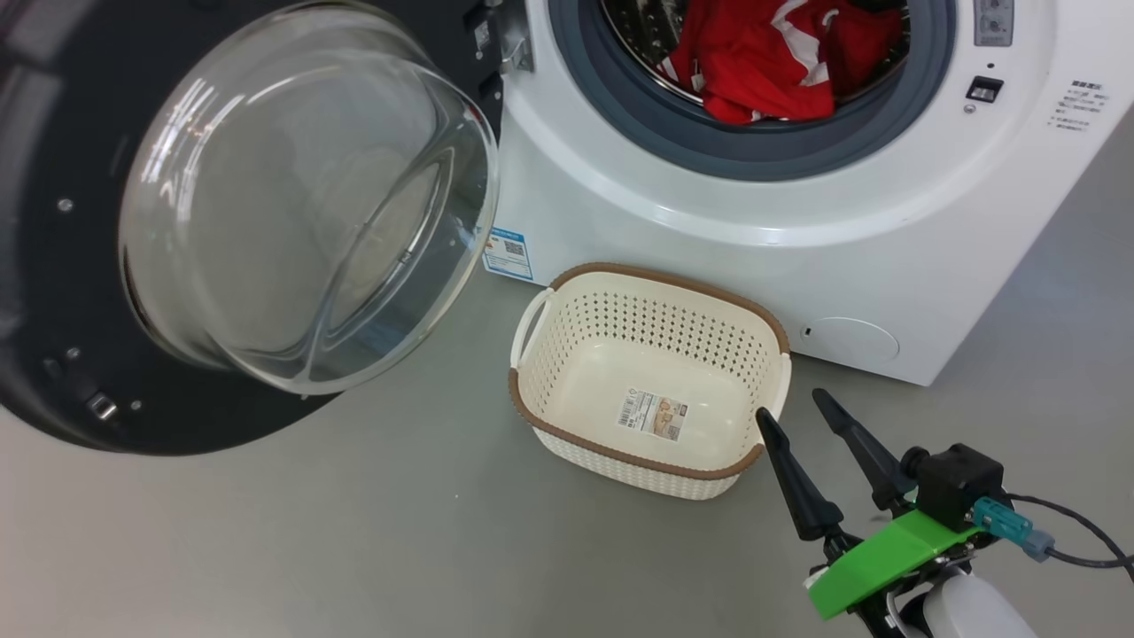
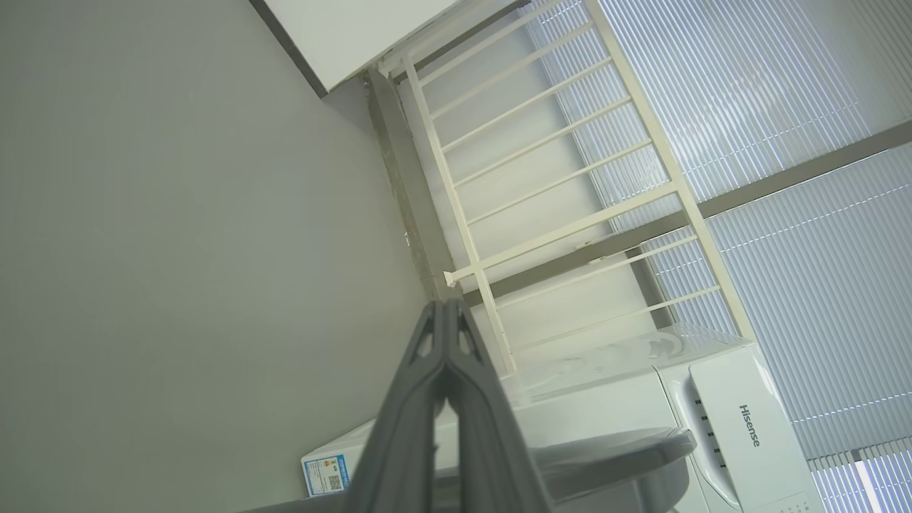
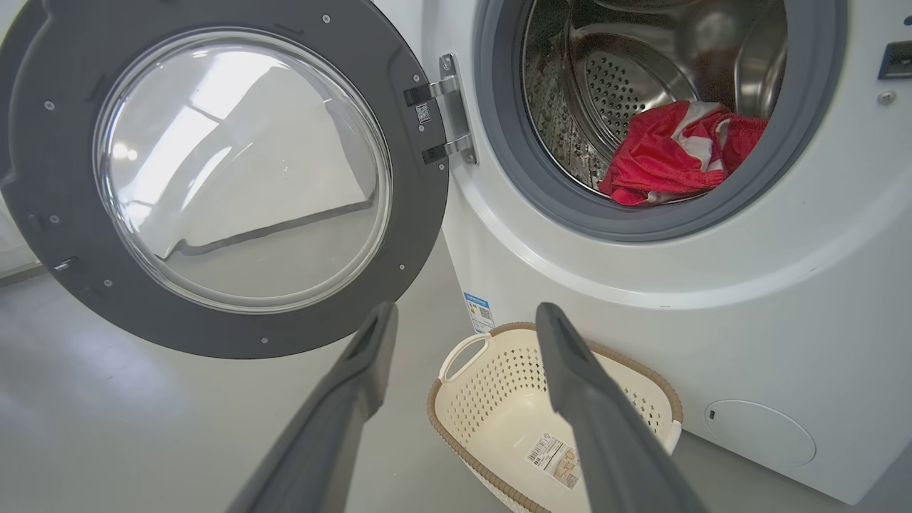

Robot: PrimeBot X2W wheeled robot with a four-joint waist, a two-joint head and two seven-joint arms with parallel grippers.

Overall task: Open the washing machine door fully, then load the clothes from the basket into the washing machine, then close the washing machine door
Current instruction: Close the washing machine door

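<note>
The washing machine door [image 1: 266,213] stands swung wide open to the left, black rim and bulging clear glass; it also shows as the door [image 3: 235,171] in the right wrist view. The white washing machine [image 1: 797,221] has red clothes [image 1: 771,62] with white stripes lying in its steel drum, seen again as clothes [image 3: 677,153]. The cream basket [image 1: 651,377] sits on the floor before the machine with nothing in it but a label on its bottom; the basket [image 3: 513,399] lies below my fingers. My right gripper [image 1: 793,412] is open, just right of the basket's rim. My left gripper [image 2: 445,306] is shut, pointing away at a wall corner.
Grey floor [image 1: 399,532] spreads in front and to the left. A white railing [image 2: 556,192] and window blinds [image 2: 784,142] show behind the machine [image 2: 734,420] in the left wrist view. A small round flap [image 1: 850,341] sits low on the machine's front.
</note>
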